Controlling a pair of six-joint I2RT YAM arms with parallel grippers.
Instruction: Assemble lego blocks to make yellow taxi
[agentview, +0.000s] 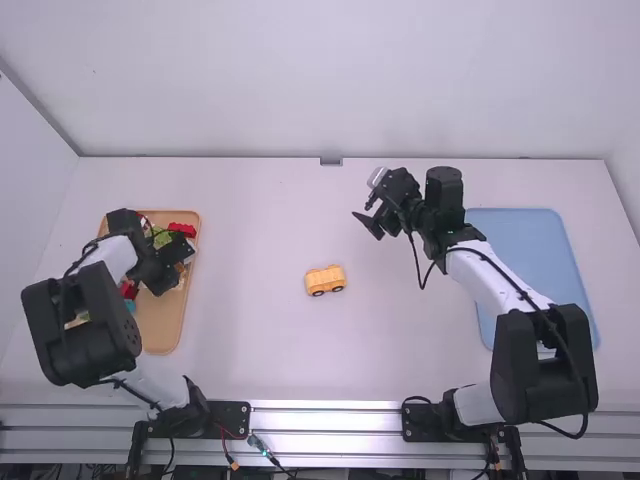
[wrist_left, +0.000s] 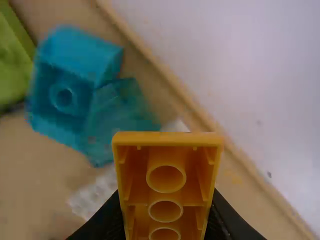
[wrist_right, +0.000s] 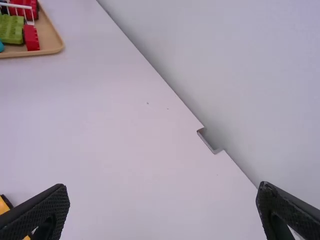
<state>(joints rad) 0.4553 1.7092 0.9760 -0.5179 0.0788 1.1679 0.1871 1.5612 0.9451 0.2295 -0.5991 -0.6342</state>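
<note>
Two white robot arms with black joints stand at a white table. The left arm is bent over the tan tray at the left, its wrist low among the toy bricks there. Its gripper holds a yellow-orange brick squeezed between its two fingers. The right arm stretches forward past the left edge of a blue tray, with its gripper turned inward over the table; the two fingers stand wide apart with nothing between them

A small yellow toy car with black wheels sits near the middle of the table, between the two trays, nearer the camera than the right gripper. Part of it also shows at the edge of the right wrist view

The left wrist view gives the held brick up close: its hollow underside faces the camera, with three round tubes in a row. Behind it lie a blue brick with one tube inside, a see-through teal piece touching it, a green brick and a white piece, partly hidden

The right wrist view gives a corner of the tan tray, with red bricks beside a green studded brick and a white railing-like piece
</note>
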